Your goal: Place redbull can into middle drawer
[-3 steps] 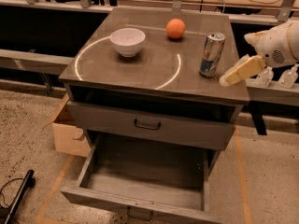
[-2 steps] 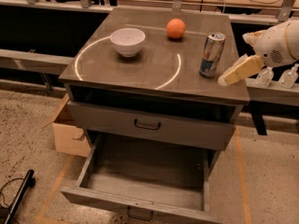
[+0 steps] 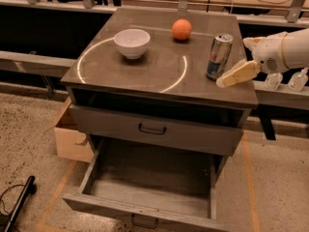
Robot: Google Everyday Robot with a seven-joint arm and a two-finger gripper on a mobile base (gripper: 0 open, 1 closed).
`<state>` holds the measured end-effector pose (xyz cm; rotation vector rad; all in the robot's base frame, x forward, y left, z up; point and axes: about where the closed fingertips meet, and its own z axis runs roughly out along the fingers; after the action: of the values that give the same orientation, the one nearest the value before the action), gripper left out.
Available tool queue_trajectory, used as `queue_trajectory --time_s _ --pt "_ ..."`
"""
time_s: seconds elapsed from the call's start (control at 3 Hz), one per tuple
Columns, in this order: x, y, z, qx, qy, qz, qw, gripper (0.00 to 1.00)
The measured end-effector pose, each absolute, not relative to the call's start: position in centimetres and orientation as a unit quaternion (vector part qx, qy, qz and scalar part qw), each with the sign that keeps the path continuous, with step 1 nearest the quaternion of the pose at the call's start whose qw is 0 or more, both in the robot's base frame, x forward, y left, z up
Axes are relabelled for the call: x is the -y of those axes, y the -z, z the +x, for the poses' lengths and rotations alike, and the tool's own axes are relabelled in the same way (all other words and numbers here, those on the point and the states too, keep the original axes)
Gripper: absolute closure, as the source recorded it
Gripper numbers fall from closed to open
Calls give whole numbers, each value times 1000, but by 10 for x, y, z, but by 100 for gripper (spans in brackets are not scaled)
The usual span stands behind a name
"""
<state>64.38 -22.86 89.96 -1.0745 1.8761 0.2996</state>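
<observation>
The redbull can stands upright on the right side of the cabinet top. My gripper is just to the right of the can, at its height, open and empty. Its beige front finger reaches toward the can's base, and the other finger sits farther back. The middle drawer is the lower one. It is pulled out and nothing lies inside it. Its black loop handle is at the bottom edge of the view.
A white bowl and an orange fruit stand on the cabinet top. The upper drawer is shut. A cardboard box sits left of the cabinet. A black object lies on the floor at the left.
My gripper has moved slightly left, closer to the can. The can, the bowl, the fruit and the drawers have not moved.
</observation>
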Motion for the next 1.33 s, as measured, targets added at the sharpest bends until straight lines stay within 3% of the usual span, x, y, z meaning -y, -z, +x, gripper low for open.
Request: queue_trajectory --time_s 0.33,0.67,1.33 --pt "225 -895 664 -756 -136 -419 485 0" --pt "226 -898 679 -753 -151 -399 501 15" --pt "218 -896 683 -751 -183 -381 507 61"
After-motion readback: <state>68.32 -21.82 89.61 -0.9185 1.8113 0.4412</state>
